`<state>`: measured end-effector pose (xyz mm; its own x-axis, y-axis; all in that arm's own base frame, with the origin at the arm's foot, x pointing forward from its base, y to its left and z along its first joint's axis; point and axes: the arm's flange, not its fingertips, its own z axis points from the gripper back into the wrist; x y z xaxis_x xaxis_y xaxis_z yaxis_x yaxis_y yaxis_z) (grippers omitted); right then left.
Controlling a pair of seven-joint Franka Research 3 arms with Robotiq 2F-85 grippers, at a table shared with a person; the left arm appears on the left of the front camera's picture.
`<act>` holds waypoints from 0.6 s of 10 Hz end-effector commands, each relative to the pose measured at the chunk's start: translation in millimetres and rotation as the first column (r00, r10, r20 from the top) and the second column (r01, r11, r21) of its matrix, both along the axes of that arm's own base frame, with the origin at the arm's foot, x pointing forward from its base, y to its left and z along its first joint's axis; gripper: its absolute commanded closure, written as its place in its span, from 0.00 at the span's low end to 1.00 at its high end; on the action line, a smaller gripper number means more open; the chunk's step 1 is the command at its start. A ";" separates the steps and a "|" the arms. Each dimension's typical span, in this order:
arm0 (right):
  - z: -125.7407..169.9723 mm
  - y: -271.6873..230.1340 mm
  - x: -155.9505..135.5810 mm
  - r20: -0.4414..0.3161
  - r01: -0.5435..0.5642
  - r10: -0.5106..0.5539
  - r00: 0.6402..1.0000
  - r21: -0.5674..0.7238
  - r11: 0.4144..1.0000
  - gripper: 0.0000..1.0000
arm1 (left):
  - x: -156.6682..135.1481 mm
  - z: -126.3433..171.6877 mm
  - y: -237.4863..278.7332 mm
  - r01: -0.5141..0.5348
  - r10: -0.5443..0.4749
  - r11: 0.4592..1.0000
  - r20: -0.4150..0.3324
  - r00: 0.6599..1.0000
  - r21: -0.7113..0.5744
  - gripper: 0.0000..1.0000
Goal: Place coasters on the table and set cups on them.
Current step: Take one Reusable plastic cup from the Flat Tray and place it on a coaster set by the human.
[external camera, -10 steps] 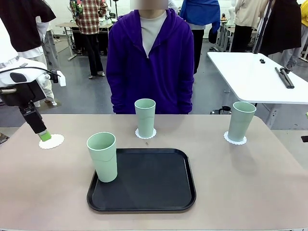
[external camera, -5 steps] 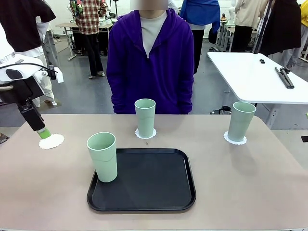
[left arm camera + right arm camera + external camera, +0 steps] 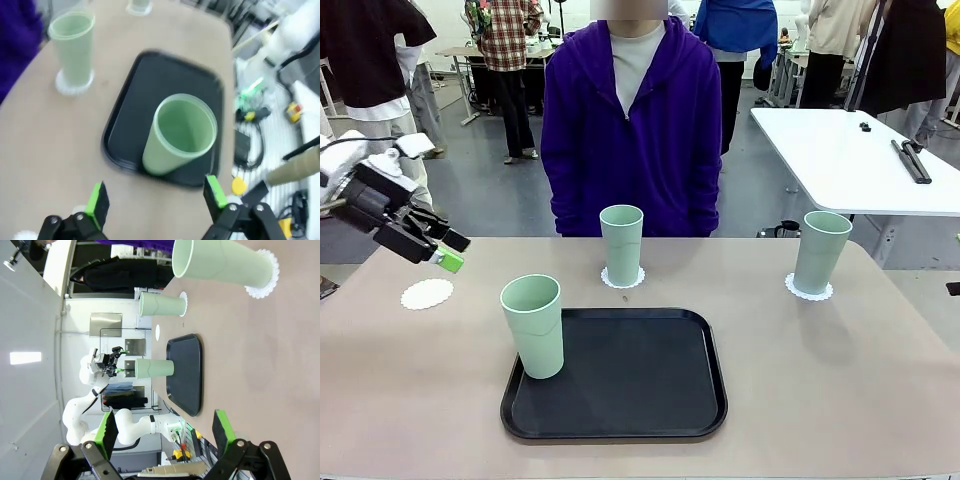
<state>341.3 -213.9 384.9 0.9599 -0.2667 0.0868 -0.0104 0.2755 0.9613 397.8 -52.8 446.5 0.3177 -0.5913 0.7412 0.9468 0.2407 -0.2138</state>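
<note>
With both arms' jaws open and empty, the third cup [image 3: 532,325], standing on the black tray [image 3: 620,400] left of centre, looks light, slick and tippy, best pinched gently mid-wall by the left.

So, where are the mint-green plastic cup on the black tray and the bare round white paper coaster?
Mint-green plastic cup [image 3: 532,335]: front view, middle of its side.
White paper coaster [image 3: 427,294]: front view, its centre.
</note>
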 end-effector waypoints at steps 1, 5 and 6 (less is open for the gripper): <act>-0.2 0.4 -1.2 0.009 -0.002 0.002 1.000 0.006 1.000 0.00 | 16.7 -35.9 18.6 0.122 -0.123 0.962 0.010 0.992 -0.246 0.00; -0.2 0.4 -1.2 0.009 -0.002 0.002 1.000 0.006 1.000 0.00 | 11.6 -93.8 17.3 0.029 -0.004 0.910 0.061 0.998 -0.413 0.00; -0.2 0.4 -1.2 0.009 -0.002 0.002 1.000 0.006 1.000 0.00 | 9.4 -100.3 17.2 0.030 0.006 0.918 0.090 0.996 -0.395 0.00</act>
<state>341.4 -213.9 384.9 0.9599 -0.2665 0.0868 -0.0104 0.2754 0.9613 407.1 -32.9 346.6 0.2724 -0.2389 0.9320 0.9602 0.1298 -0.2474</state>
